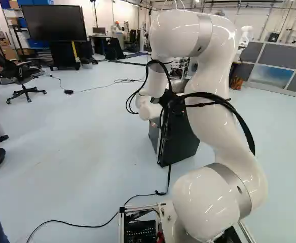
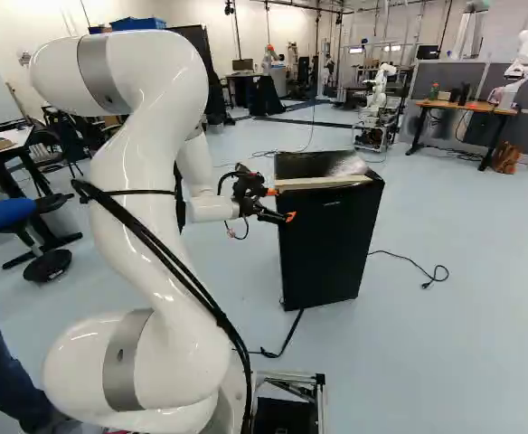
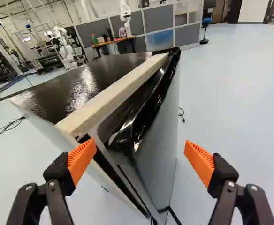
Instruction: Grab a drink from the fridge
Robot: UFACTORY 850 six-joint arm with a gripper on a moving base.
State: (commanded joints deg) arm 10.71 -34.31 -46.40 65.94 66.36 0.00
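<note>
— Gripper [image 2: 280, 204]?
— Wide open, orange pads [image 3: 200, 163] well apart, with hold of nothing.
— And the fridge [image 2: 327, 249]?
— Ahead, its near top corner showing between the fingers [image 3: 58, 176]. In the right base view it stands on pale floor [image 2: 454, 362], right of the white arm [image 2: 146, 172]

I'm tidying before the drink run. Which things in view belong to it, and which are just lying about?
For the job:
- black fridge
- white arm, jaws standing open

Just about:
- large screen
- office chair
- blue stool
</note>
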